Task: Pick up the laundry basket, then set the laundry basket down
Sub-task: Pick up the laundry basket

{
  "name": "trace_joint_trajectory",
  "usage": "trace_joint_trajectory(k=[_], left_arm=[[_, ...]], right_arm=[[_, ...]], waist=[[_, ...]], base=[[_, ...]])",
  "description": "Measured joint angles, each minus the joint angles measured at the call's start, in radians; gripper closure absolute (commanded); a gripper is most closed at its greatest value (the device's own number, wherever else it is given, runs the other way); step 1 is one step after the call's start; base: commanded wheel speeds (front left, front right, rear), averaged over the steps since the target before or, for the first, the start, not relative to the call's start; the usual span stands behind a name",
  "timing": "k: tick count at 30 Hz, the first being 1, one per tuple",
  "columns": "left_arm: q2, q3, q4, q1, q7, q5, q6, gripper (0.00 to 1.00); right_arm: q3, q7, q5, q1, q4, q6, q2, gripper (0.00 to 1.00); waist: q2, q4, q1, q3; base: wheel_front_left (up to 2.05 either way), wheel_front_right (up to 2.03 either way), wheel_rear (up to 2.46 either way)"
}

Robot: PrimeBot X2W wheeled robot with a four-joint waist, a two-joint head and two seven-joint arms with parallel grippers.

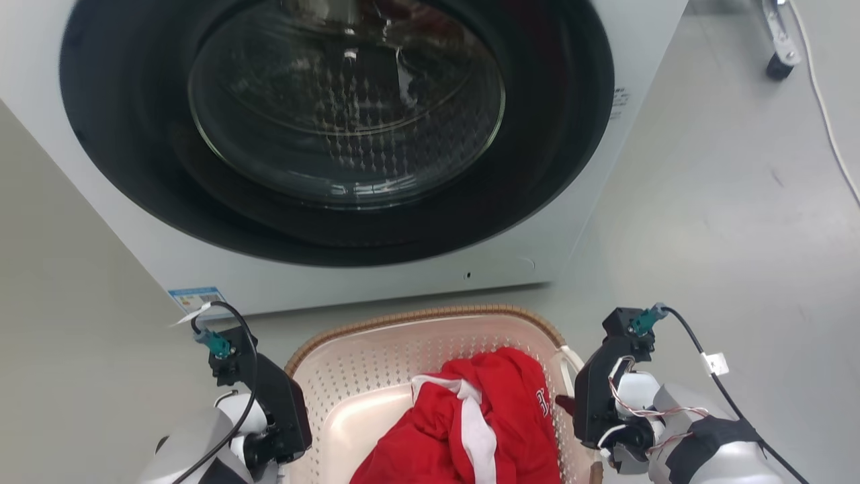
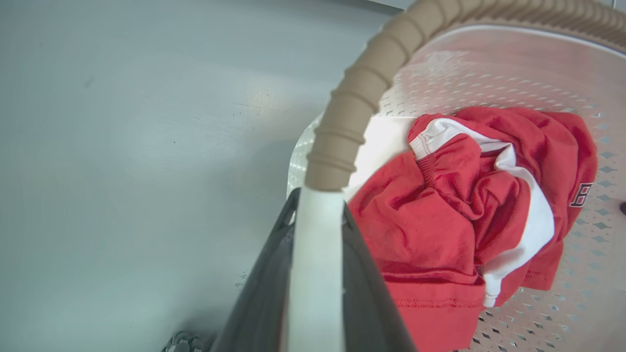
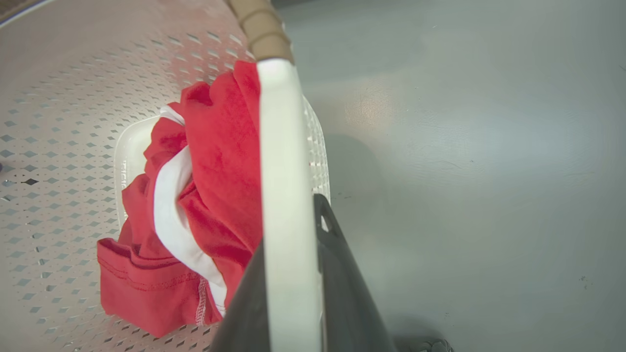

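So that the basket (image 1: 430, 313) lifts level, our left gripper (image 2: 318, 208) and right gripper (image 3: 289, 220) each clamp a white handle (image 2: 315, 303).

Smooth grey floor (image 1: 705, 222), lightly scuffed.
A white washing machine (image 1: 376, 286) stands on it; whether the laundry basket (image 1: 430, 314) touches it is unclear.

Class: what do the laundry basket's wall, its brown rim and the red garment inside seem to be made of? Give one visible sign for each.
The laundry basket: cream plastic, slightly glossy; the walls have neat, regular holes. Its rim: probably moulded plastic imitating weave, matt; the ridges are too regular for real cane. The red garment: soft knit fabric, likely; it crumples and shows stitched hems.
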Motion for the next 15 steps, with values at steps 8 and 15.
trace_joint_trajectory(k=[8, 15], left_arm=[[0.001, -0.007, 0.004, 0.06, 0.041, -0.033, 0.001, 1.0], [0.0, -0.014, 0.003, 0.093, 0.063, -0.047, 0.001, 1.0]], right_arm=[[0.017, 0.062, 0.044, 0.051, 0.014, 0.0, 0.002, 1.0], [0.026, 0.094, 0.069, 0.074, 0.029, 0.0, 0.003, 1.0]], waist=[[0.0, -0.007, 0.0001, -0.11], [0.0, -0.016, 0.0002, -0.168]], base=[[0.0, 0.0, 0.0], [0.0, 0.0, 0.0]])
